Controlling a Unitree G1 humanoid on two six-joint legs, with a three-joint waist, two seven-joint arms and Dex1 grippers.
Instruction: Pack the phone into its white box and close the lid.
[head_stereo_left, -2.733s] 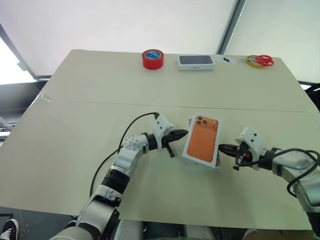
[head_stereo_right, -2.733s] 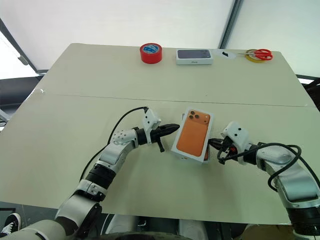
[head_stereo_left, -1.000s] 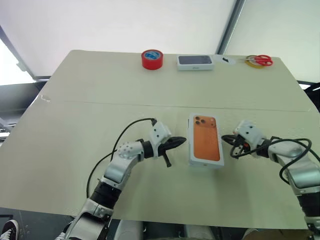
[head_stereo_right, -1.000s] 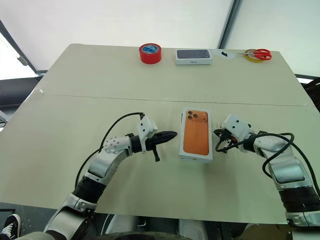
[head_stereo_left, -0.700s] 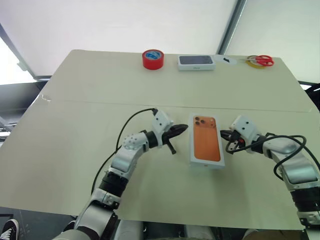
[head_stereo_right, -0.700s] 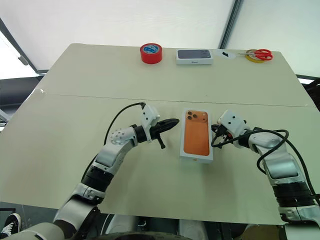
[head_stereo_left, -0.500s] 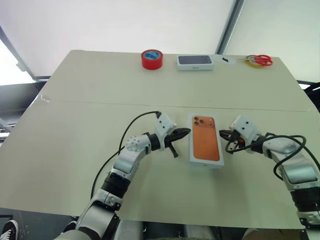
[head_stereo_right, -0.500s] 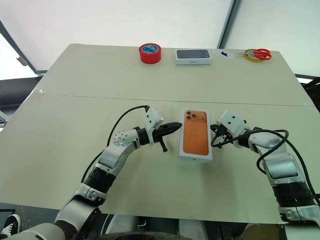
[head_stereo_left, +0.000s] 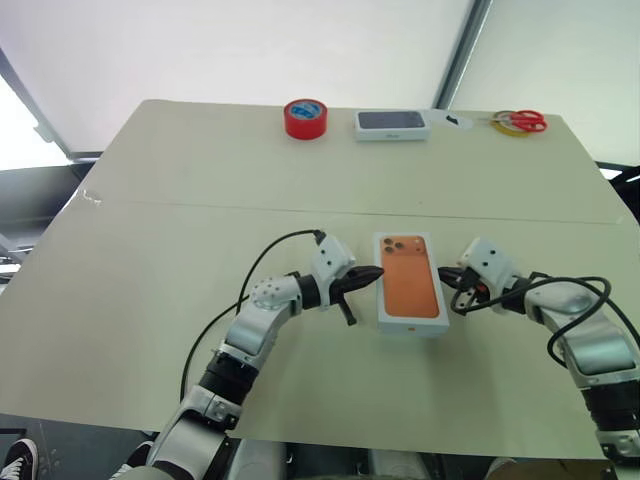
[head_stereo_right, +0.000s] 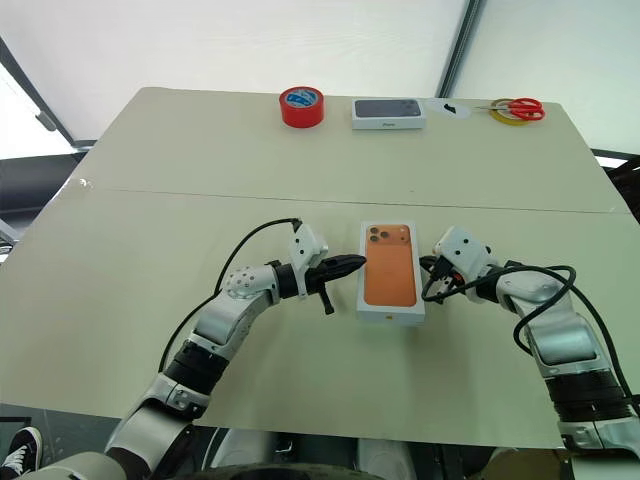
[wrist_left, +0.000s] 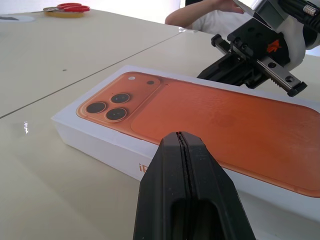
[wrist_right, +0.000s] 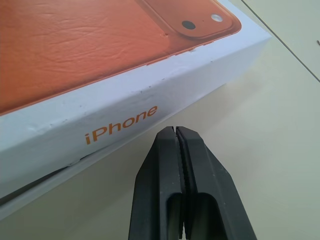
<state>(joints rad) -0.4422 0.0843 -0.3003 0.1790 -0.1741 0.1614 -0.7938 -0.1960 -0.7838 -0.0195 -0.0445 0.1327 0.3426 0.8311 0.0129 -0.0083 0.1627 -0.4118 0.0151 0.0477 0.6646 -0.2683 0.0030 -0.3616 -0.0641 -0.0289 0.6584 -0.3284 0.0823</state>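
The lid (head_stereo_left: 408, 283), orange face up with a printed cluster of camera lenses at its far corner, sits on the white box (wrist_right: 30, 197) in the middle of the counter (head_stereo_left: 150, 250). A thin dark gap shows between lid and base along one side. The left tool (head_stereo_left: 375, 274), fingers pressed together and holding nothing, points at the lid's left edge. The right tool (head_stereo_left: 444, 275), also pinched tight and empty, points at the right edge. At the counter's far edge lie a red tape roll (head_stereo_left: 305, 117), a dark-topped box (head_stereo_left: 392, 124) and scissors (head_stereo_left: 520, 121).
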